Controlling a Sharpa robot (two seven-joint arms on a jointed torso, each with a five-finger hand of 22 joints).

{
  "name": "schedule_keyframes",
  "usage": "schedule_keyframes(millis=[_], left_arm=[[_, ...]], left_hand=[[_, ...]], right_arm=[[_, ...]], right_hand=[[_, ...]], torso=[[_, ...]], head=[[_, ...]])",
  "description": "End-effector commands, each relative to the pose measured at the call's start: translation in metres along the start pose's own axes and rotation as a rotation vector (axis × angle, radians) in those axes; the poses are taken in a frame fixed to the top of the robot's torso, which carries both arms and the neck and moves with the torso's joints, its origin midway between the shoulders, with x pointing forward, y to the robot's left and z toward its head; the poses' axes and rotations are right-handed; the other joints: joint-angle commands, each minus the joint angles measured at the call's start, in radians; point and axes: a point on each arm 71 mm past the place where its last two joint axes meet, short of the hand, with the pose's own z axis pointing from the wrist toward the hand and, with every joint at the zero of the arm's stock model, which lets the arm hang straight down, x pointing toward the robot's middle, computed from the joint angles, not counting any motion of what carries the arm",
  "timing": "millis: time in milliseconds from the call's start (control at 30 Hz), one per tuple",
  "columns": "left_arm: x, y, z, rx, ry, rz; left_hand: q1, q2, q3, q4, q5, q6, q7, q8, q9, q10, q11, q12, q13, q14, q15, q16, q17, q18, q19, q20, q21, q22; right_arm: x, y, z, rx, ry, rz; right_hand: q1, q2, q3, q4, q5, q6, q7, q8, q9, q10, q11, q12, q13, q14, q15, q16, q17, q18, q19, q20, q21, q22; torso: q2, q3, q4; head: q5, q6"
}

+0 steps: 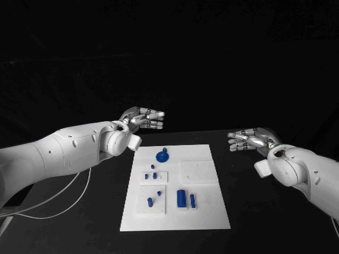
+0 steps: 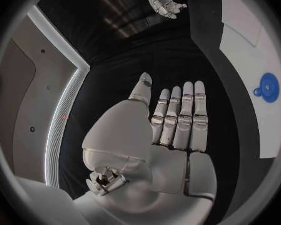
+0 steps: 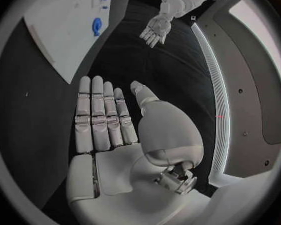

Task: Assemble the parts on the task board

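Observation:
The white task board (image 1: pixel 204 211) lies in the middle of the black table. On it are a round blue part with a knob (image 1: pixel 162 156) near the far end, small blue pegs (image 1: pixel 153 174) at mid-left, more small pegs (image 1: pixel 152 200) in a near-left recess, and two blue cylinders (image 1: pixel 183 198) beside them. My left hand (image 1: pixel 144 118) hovers beyond the board's far left corner, fingers straight and close together, empty (image 2: pixel 178 120). My right hand (image 1: pixel 250 141) hangs off the board's far right side, also flat and empty (image 3: pixel 106 120). The round blue part (image 2: pixel 268 87) and the board (image 3: pixel 72 30) appear in the wrist views.
A white cable (image 1: pixel 59 206) loops over the table at the left under my left arm. A square recess (image 1: pixel 198 172) on the board's right half holds nothing. Black table surface (image 1: pixel 253 211) surrounds the board on both sides.

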Motion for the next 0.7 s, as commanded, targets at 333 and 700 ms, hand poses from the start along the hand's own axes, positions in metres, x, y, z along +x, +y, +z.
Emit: schedule_keyframes(millis=[333,700], left_arm=[[-0.006,0.001,0.006,0.017,-0.039,-0.016],[0.025,0.012,-0.007,0.034,-0.084,-0.032]], left_hand=[[-0.419,-0.05,0.131,0.048,-0.095,-0.324,-0.123,-0.064,-0.061,-0.349,-0.122,-0.058,-0.058,-0.369,-0.115,-0.066,-0.065,-0.062,-0.325,-0.115,-0.094,-0.08],[-1.355,-0.05,0.131,0.048,-0.095,-1.024,-0.123,-0.064,-0.061,-1.065,-0.122,-0.058,-0.058,-1.109,-0.115,-0.066,-0.065,-0.062,-1.04,-0.115,-0.094,-0.08]], right_arm=[[-0.014,0.001,0.008,-0.06,-0.067,0.141],[0.004,0.013,-0.004,-0.125,-0.122,0.182]], right_hand=[[-0.347,-0.021,-0.111,0.087,-0.368,-1.069,-0.102,-0.064,-0.064,-0.468,-0.082,-0.077,-0.105,-0.455,-0.065,-0.078,-0.305,-0.101,-1.099,-0.091,-0.073,-0.293],[-1.177,-0.021,-0.111,0.087,-0.368,-1.069,-0.102,-0.064,-0.064,-1.189,-0.082,-0.077,-0.105,-1.211,-0.065,-0.078,-0.305,-0.101,-1.099,-0.091,-0.073,-0.293]], torso=[[-0.02,0.0007,0.0013],[-0.028,-0.0174,0.078]], head=[[0.005,0.02],[-0.066,0.036]])
